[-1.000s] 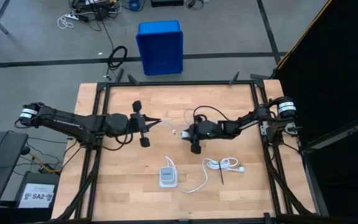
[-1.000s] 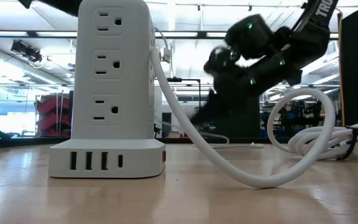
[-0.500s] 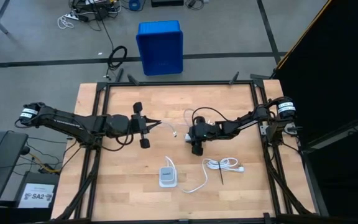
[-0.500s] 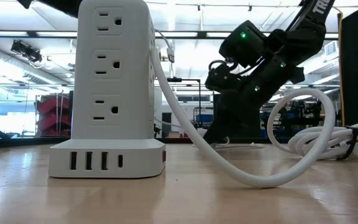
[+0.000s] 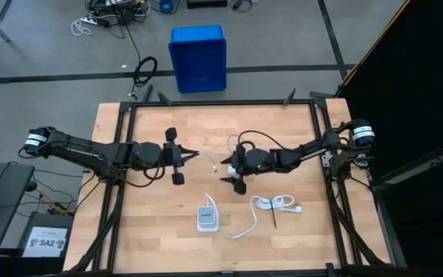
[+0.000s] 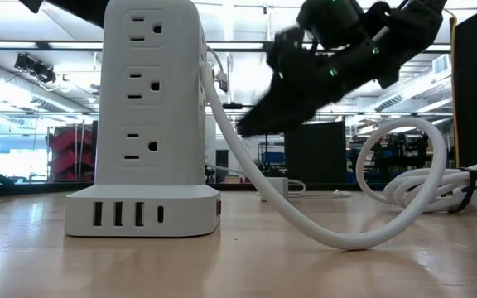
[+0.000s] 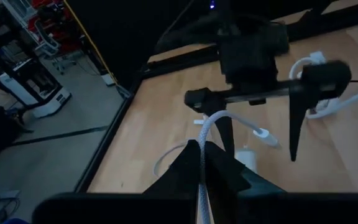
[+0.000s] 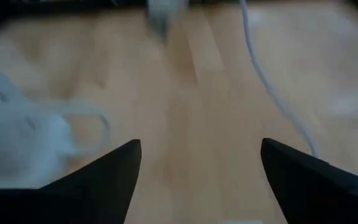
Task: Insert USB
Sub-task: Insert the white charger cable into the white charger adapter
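Left gripper [image 5: 196, 154] is parked over the middle of the bench [image 5: 144, 231], jaws clamped on the USB [image 7: 211, 127], a thin whitish cable that's seen running out from between the fingers toward the bench centre, one small white plug [image 5: 214, 165] hanging just left of the right gripper [image 5: 227, 171]. That right gripper's jaws are spread wide with nothing in them, lifted off the wood. Nearer, the white power tower [image 5: 206, 219] is stood upright, USB ports along its base, and the thicker cord bundle [image 5: 274, 203] is lying to its right.
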You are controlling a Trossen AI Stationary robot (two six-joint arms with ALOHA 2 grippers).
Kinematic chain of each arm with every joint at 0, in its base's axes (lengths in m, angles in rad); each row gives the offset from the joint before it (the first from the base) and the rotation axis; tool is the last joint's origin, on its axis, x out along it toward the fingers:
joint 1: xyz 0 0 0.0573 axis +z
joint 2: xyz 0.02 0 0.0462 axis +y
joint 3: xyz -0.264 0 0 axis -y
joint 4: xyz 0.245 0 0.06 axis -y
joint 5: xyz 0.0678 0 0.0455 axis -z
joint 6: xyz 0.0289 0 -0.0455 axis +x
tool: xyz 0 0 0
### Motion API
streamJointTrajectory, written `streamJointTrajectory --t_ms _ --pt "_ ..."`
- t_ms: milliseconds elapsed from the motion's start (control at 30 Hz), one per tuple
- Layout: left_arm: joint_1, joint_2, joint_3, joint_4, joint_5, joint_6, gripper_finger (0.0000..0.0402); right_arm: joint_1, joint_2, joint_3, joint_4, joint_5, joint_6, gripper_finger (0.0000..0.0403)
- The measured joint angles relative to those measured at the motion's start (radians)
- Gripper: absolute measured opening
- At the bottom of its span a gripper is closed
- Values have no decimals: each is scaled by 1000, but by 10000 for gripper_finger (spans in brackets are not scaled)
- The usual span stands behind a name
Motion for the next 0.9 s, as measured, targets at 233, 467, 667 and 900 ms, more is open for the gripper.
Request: streamJointTrajectory --t_ms 233,467,667,900 --pt "-21 0 0 3 20 16 0 -26 10 -48 329 -268 80 226" --pt "-34 0 0 52 44 37 0 -64 11 -88 377 -266 133 179" --pt "-34 26 0 115 75 63 0 -59 11 -92 425 -296 133 180" --pt "-33 95 0 162 75 88 0 -39 11 -92 457 -402 133 173"
